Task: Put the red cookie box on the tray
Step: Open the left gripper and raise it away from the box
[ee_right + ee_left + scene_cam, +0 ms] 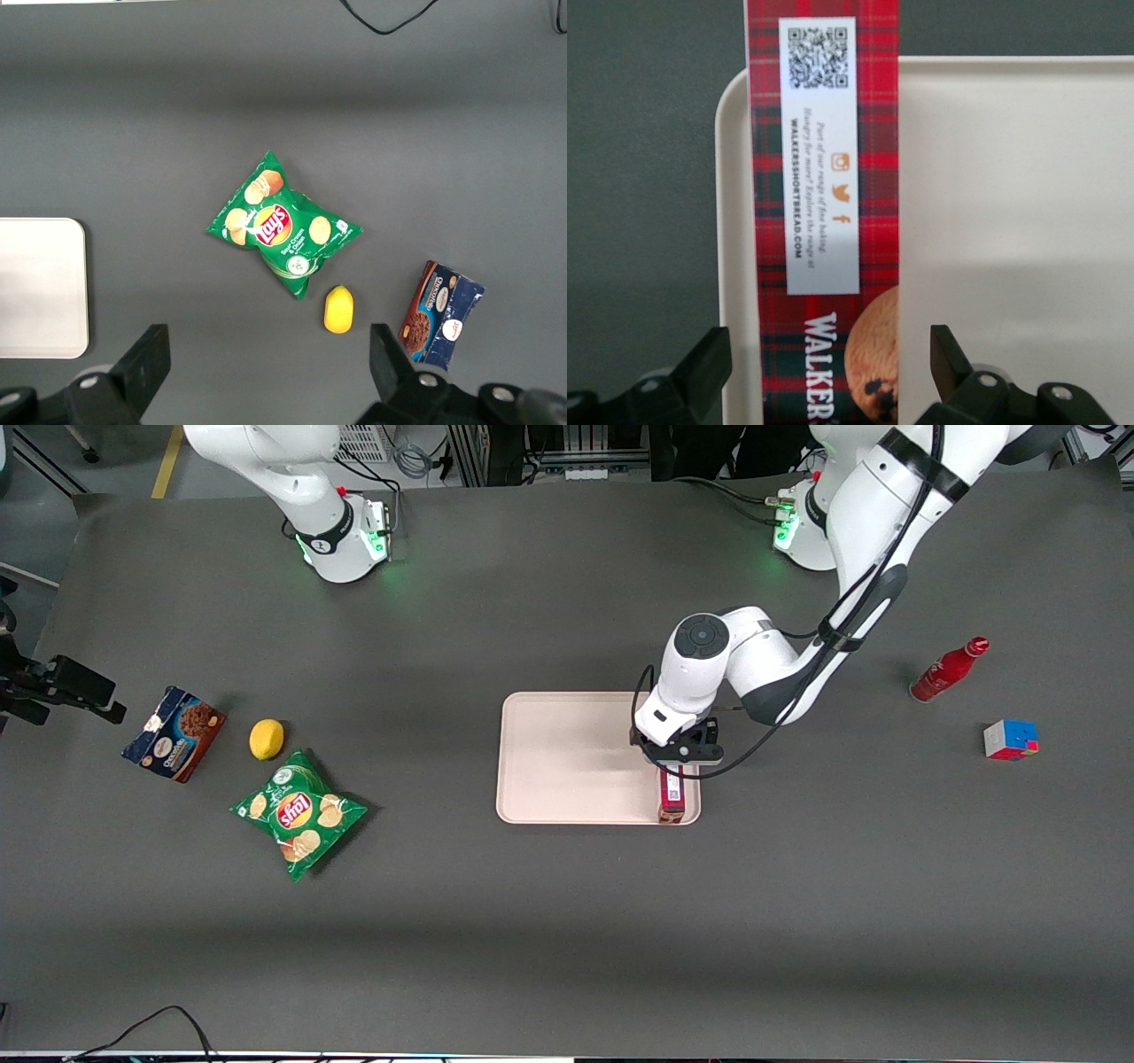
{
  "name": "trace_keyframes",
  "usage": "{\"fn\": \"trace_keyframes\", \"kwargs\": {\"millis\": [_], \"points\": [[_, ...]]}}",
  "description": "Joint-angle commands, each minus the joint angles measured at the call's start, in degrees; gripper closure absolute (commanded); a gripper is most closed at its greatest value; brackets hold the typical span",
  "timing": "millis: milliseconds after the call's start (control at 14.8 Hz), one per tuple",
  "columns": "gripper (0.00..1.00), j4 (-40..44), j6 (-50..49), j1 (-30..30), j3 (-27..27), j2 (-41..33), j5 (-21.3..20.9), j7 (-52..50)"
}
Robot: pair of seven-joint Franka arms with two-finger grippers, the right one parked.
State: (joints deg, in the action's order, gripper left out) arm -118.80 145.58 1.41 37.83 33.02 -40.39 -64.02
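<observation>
Item: red cookie box (pixel 824 221), one. It is lying lengthwise on the tray (pixel 567 757), one, along the short edge toward the working arm's end of the bench (pixel 567 921), directly under the end effector (pixel 680 755).

End effector, one in use: it is hovering just above the box with its fingers (pixel 700 363) standing apart, one on each side of the carton and clear of it; nothing is being held.

Step in hand, as judged: the release is looking done, since the box is resting inside the rim. The next move is calling for a straight lift away, keeping the fingers wide so they are not dragging the carton off the edge it is sitting beside.

Other stock, well apart from the end effector:
- blue cookie box (pixel 174 733), one
- lemon (pixel 267 739), one
- green chip bag (pixel 299 811), one
- red bottle (pixel 948 670), one, lying down
- puzzle cube (pixel 1011 740), one
</observation>
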Motion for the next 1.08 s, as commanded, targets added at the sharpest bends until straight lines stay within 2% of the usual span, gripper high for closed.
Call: {"fn": "trace_keyframes", "kwargs": {"millis": [0,338,406,541,676,744,812,1014], "points": [[0.0,0.93,-0.91,-0.1,-0.04,-1.11,-1.0,-1.29],[0.0,1.46,-4.77,0.43,0.58,-8.13,-0.13,0.64],[0.0,1.9,-6.35,0.52,0.66,-9.8,1.79,3.78],[0.0,5.4,-11.87,0.79,0.4,-13.14,13.35,15.61],[0.0,12.76,-23.79,0.96,-0.65,-15.52,24.78,30.81],[0.0,15.15,-28.9,1.14,-2.22,-16.4,28.67,35.15],[0.0,16.57,-31.82,1.23,-3.71,-17.97,30.44,38.06],[0.0,16.75,-37.02,1.49,-8.72,-23.69,31.08,48.87]]}}
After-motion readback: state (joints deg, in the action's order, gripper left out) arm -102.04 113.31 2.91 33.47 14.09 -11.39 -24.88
